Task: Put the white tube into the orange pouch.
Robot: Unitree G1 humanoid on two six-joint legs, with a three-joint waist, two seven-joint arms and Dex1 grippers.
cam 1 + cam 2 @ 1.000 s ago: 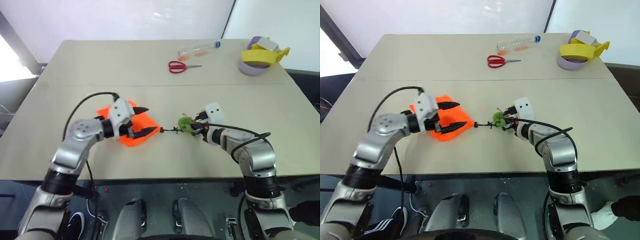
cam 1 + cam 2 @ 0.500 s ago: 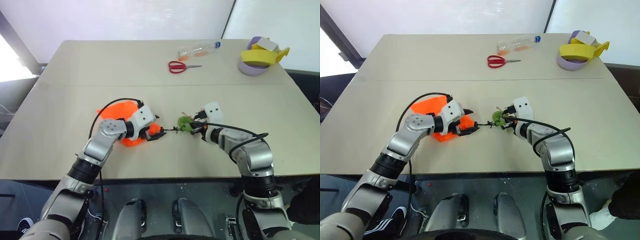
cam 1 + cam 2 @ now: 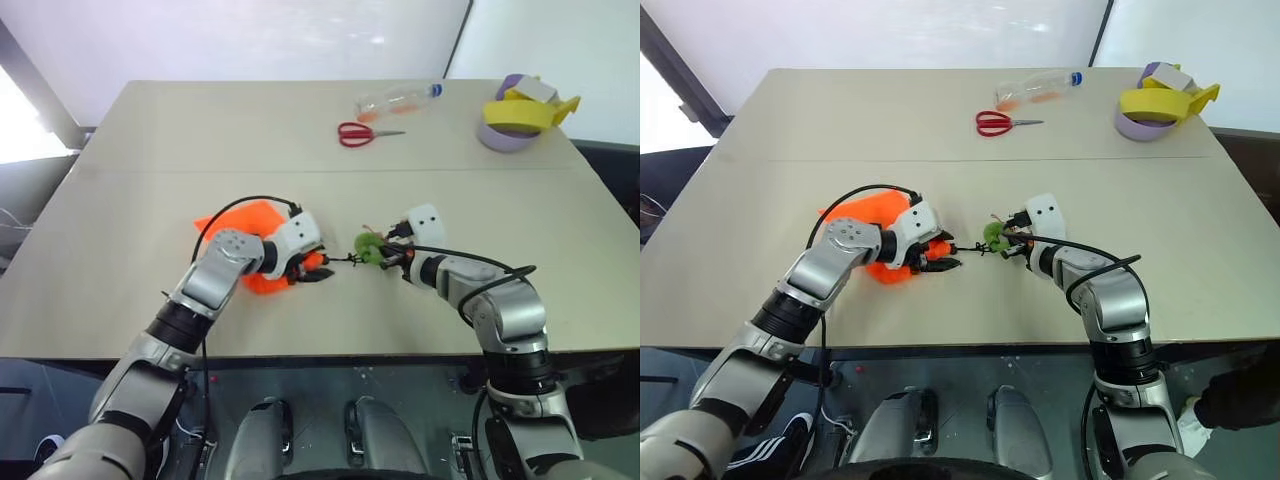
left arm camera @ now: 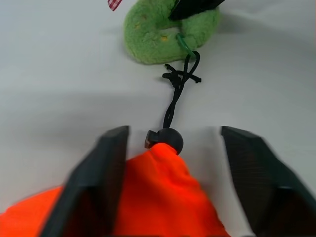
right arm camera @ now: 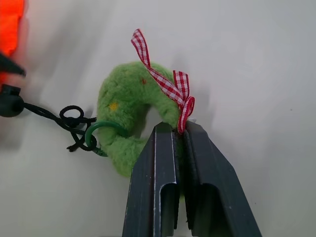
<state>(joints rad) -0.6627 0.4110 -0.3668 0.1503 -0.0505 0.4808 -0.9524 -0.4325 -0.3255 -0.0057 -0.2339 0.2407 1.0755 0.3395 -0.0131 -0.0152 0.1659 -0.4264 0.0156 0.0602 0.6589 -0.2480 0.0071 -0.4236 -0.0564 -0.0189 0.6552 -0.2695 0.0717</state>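
Left wrist view shows you the orange pouch bunched to a gathered neck between the left gripper fingers, which stand apart on either side of the fabric; you cannot tell from this whether they press it. The black cord stopper sits at the neck's tip, and the dark cord runs from it, through a knot, to a green ring on the green plush wreath.

In the right wrist view, the right gripper is clamped on that wreath, its fingers closed together just below the red-checked ribbon.

In the head views, the pouch lies on the near half of the table, near the middle, with the left gripper at its right edge and the right gripper just beyond, the cord stretched between them. You have bare tabletop to the left, to the right, and behind up to the seam. Along the far edge lie the red-handled scissors, a clear plastic bottle and the tape rolls, all well apart from both grippers. I cannot make out the white tube.
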